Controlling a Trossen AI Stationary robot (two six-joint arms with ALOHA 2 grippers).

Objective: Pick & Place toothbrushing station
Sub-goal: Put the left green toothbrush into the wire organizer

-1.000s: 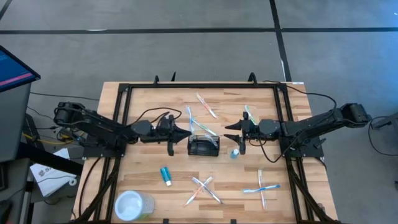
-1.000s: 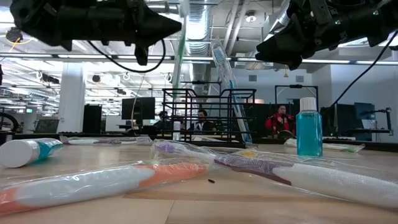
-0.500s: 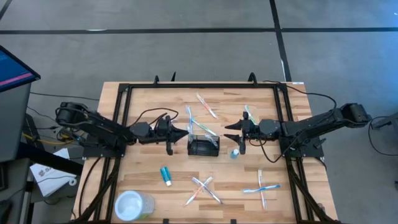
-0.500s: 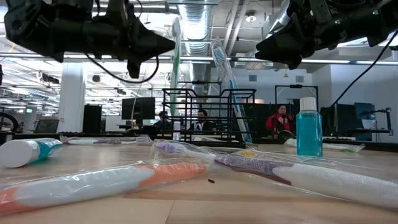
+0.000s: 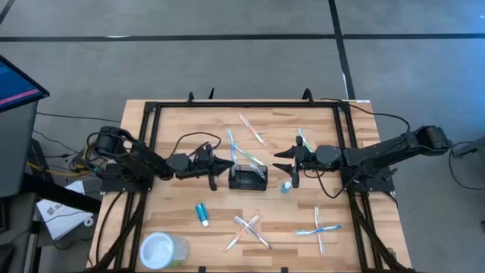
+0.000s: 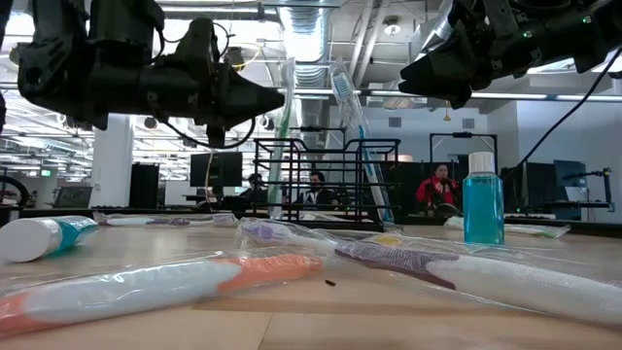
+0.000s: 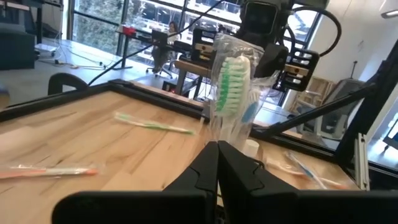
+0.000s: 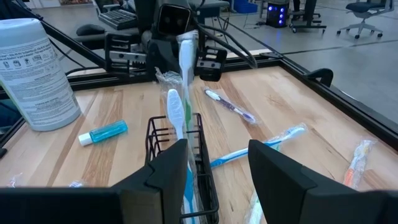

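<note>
The black wire caddy [image 5: 248, 177] stands upright near the middle of the wooden table [image 5: 174, 121], between the two grippers. Two wrapped toothbrushes [image 5: 233, 149] stand in it, heads up, one leaning against its rim; in the left wrist view the green-bristled head [image 7: 231, 79] rises just ahead of the fingertips.

The left gripper [image 5: 227, 164] hangs above the table just beside the caddy on its left side. Its fingers [image 7: 214, 167] are closed on the wrapped green toothbrush.

The right gripper [image 5: 279, 161] hangs above the table near the caddy's right side, apart from it. Its fingers [image 8: 273, 168] stand partly apart and hold nothing; in the right wrist view the caddy lies ahead of the gap between them.

A small bottle of blue liquid [image 5: 286, 186] stands upright on the table below the right gripper. Another small bottle of blue liquid lies in front of the caddy to the left. More wrapped toothbrushes [image 5: 248, 230] lie crossed along the front of the table, and a large white tub [image 5: 159, 249] sits at the front left corner.
</note>
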